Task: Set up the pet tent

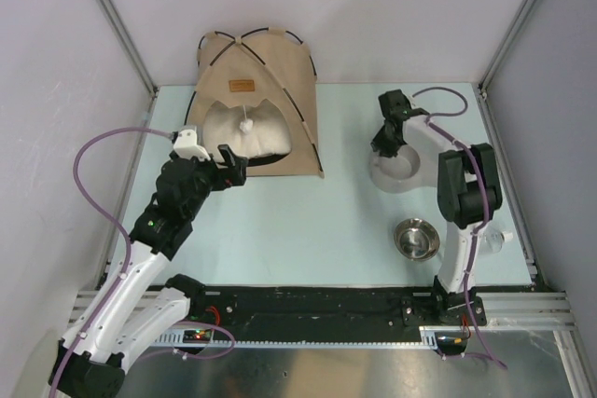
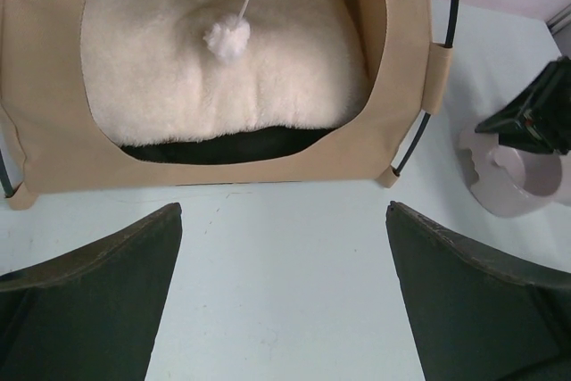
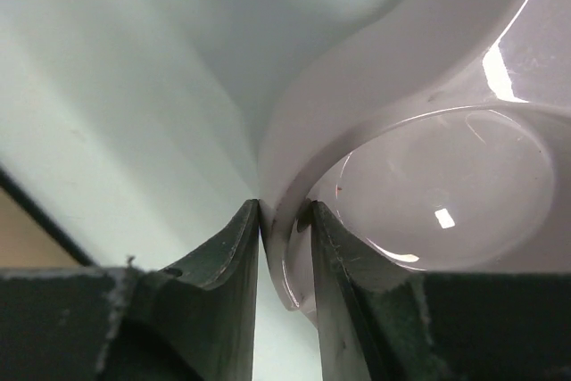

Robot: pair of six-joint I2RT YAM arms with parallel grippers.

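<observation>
The tan pet tent (image 1: 270, 62) stands upright at the back left of the table, thin black poles arching over it. In the left wrist view its rounded doorway (image 2: 53, 131) shows a white pom-pom (image 2: 228, 37) hanging before a fluffy cream pillow (image 2: 178, 86) on the dark floor. My left gripper (image 1: 213, 152) hovers just in front of the doorway, open, with only bare table between its fingers (image 2: 284, 211). My right gripper (image 1: 385, 142) is shut on the rim of a white bowl (image 1: 410, 184); the rim sits between the two pads (image 3: 284, 207).
A steel bowl (image 1: 416, 238) sits near the right arm's base. A small clear object (image 1: 496, 243) lies at the right edge. Grey walls close the table at the back and both sides. The white bowl (image 2: 526, 189) lies to the right of the tent.
</observation>
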